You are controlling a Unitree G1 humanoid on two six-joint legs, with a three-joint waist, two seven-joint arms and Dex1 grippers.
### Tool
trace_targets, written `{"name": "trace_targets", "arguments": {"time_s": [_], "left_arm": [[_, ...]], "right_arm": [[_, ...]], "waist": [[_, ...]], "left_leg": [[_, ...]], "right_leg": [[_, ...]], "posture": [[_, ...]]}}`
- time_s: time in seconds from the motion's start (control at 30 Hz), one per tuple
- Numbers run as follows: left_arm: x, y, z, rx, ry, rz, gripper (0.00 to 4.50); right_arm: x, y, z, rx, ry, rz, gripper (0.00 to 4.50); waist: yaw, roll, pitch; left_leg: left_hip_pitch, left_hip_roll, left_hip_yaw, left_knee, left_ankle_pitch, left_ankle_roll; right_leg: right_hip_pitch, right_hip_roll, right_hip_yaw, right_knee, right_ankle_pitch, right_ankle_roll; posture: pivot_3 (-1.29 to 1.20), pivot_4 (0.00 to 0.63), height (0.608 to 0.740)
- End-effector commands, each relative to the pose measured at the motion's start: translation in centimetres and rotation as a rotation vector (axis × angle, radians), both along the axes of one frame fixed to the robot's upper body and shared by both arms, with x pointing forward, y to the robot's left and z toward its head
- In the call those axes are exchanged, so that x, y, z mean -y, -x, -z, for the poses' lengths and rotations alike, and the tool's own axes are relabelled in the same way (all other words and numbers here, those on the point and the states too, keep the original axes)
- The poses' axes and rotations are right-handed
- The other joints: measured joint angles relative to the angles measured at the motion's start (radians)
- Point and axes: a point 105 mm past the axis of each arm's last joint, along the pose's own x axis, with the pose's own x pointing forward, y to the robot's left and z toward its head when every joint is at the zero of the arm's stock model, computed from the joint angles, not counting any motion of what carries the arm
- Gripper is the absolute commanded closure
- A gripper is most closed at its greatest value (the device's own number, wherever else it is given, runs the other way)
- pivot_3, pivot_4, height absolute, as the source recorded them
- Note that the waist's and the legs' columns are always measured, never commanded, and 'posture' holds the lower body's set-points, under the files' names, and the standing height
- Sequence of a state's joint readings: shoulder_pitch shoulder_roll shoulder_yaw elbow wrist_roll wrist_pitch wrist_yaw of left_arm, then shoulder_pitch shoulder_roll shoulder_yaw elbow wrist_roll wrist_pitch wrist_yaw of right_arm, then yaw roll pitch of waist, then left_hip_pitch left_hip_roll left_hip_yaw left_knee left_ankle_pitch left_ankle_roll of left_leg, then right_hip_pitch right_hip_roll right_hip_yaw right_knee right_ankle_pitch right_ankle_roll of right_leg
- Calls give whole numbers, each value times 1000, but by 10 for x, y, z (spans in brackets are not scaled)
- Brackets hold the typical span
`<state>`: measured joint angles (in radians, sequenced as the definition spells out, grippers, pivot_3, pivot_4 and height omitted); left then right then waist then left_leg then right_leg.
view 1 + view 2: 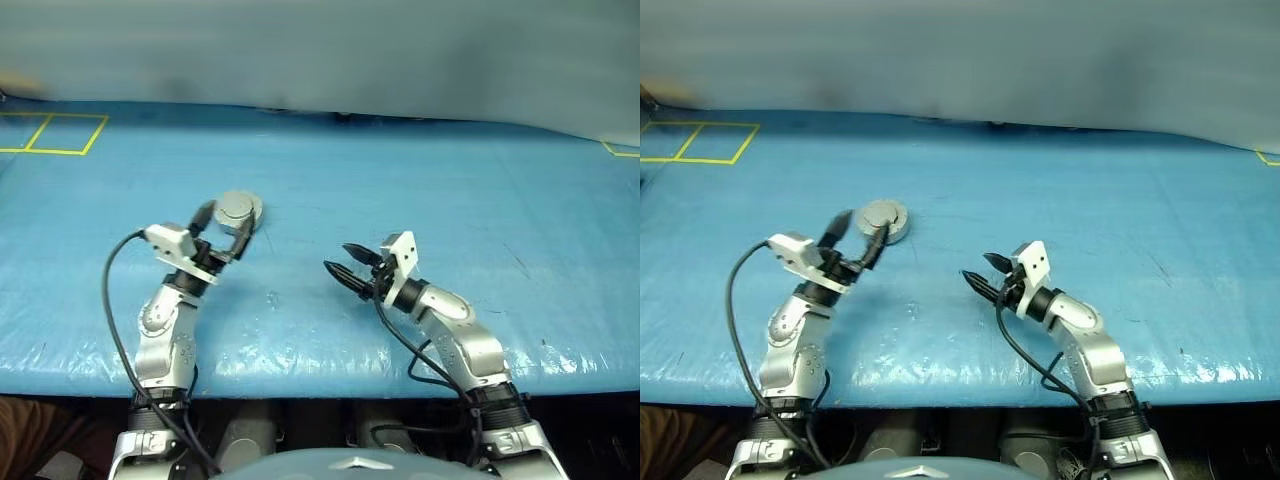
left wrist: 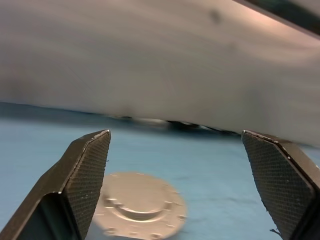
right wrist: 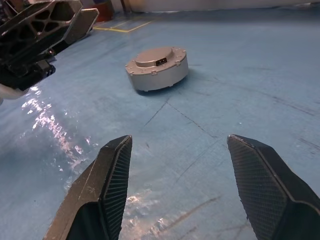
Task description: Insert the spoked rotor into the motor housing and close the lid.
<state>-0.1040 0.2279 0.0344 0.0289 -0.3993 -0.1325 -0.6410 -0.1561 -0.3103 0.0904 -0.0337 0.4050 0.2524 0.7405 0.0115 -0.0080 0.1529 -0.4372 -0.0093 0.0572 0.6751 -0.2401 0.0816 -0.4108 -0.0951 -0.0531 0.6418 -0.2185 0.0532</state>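
Note:
The motor housing stands on the blue table as a low round grey puck, and the lid lies flat on top of it. The spoked rotor is hidden. In the left eye view the closed housing sits left of centre, and my left gripper hovers open just on its near side, with one finger on each side of it and touching nothing. The left wrist view looks down on the lid between those wide-spread fingers. My right gripper stands open and empty to the right, pointing left toward the housing.
The blue sheet covers the whole table. Yellow tape squares mark its far left corner, and another yellow mark sits at the far right. A grey wall runs along the back edge.

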Motion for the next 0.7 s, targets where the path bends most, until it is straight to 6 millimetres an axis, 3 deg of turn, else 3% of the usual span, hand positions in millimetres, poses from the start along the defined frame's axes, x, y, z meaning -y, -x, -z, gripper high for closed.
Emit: {"name": "trace_targets", "arguments": {"time_s": [0.03, 0.17, 0.27, 0.33, 0.7], "left_arm": [[20, 10, 13, -37, -95, 140, 37], [29, 17, 38, -101, -219, 216, 37], [30, 21, 52, -149, -260, 237, 0], [31, 23, 55, -159, -256, 248, 0], [31, 27, 54, -178, -248, 278, 0]], "right_arm": [[15, -2, -9, 60, 47, 4, 1330], [30, -7, -7, 49, 88, 48, 1330], [42, -11, 3, 48, 173, 77, 732], [45, -12, 8, 45, 216, 81, 78], [40, -18, 9, 71, 208, 109, 31]], "waist": [[-2, 1, 0], [-6, 2, 0], [-7, 3, 0], [-7, 3, 0], [-8, 4, 0]], "left_leg": [[1, 0, 0, 0, -1, 1], [2, 2, 0, -2, 2, 6], [2, 1, 0, -2, 2, 6], [2, 1, 0, -2, 2, 6], [2, 1, 0, -2, 1, 6]], "right_leg": [[0, 0, 0, 1, -1, -1], [0, 1, 0, 2, -2, -3], [0, 1, 0, 1, -2, -3], [0, 1, 0, 1, -2, -3], [0, -1, 1, 1, -2, -3]], "posture": [[0, 150, 740], [0, 150, 740], [0, 150, 740], [0, 150, 740], [0, 150, 740]]}}
